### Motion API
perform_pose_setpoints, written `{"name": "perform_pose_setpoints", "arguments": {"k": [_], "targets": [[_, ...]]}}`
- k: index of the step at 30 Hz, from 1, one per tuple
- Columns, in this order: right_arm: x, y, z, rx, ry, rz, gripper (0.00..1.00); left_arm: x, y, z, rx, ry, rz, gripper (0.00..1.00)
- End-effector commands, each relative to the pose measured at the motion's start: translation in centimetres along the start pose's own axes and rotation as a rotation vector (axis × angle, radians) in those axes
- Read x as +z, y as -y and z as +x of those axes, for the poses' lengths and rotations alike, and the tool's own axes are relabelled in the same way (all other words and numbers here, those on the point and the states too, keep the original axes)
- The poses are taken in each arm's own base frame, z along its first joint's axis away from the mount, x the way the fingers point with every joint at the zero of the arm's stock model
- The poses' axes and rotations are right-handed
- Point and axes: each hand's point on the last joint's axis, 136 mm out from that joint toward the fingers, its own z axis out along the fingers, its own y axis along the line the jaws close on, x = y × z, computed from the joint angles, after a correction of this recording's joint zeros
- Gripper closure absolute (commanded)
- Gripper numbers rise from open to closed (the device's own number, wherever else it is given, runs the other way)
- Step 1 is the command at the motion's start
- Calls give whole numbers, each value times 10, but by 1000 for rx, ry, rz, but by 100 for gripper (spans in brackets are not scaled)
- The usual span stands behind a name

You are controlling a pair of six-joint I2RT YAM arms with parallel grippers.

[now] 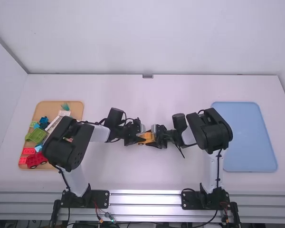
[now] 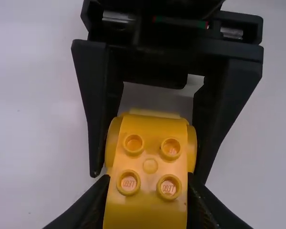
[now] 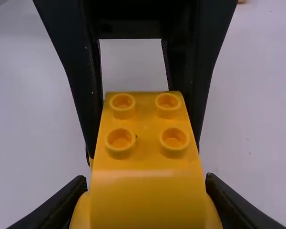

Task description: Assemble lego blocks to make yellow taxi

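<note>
Near the middle of the table a yellow car-shaped block piece (image 1: pixel 147 137) is between two grippers. My left gripper (image 1: pixel 139 138) is letting go of it on the left side and my right gripper (image 1: pixel 155 138) has it from the right. In the left wrist view, the left gripper (image 2: pixel 148 191) is opening around the studded end of the yellow piece (image 2: pixel 150 166), with the other gripper's fingers beside its rounded far end. The right wrist view has the right gripper (image 3: pixel 145 191) shut on the rounded end of the yellow piece (image 3: pixel 145 152), the other gripper's fingers flanking the studs.
A wooden tray (image 1: pixel 71 107) at the far left holds loose red, green, blue and white pieces, partly under the left arm. On the right lies a light blue tray (image 1: pixel 249 137), its near-left side close to the right arm.
</note>
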Motion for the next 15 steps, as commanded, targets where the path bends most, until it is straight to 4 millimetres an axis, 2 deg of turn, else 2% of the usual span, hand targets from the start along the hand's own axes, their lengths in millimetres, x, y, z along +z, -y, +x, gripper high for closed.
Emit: {"name": "perform_pose_setpoints", "arguments": {"k": [1, 3, 4, 5, 6, 7, 8, 11, 15], "targets": [[0, 6, 6, 30, -22, 23, 54, -3, 7, 0, -11, -10, 1, 61], [0, 6, 6, 30, -22, 23, 54, -7, 4, -7, 2, 0, -11, 59], [0, 6, 6, 31, -22, 23, 54, -8, 4, -9, 10, 3, -15, 53], [0, 6, 6, 30, -22, 23, 54, -10, 3, -13, 19, 9, -21, 38], [0, 6, 6, 30, -22, 23, 54, -10, 3, -14, 20, 10, -22, 36], [0, 6, 7, 31, -25, 25, 54, -13, 2, -19, 34, 18, -31, 9], [0, 7, 8, 33, -31, 30, 54, -15, 1, -23, 42, 22, -39, 1], [-1, 9, 11, 36, -45, 42, 54, -25, -4, -33, 64, 32, -69, 1], [0, 9, 9, 42, -40, 41, 54, -56, -16, -49, 62, 65, -135, 1]]}}
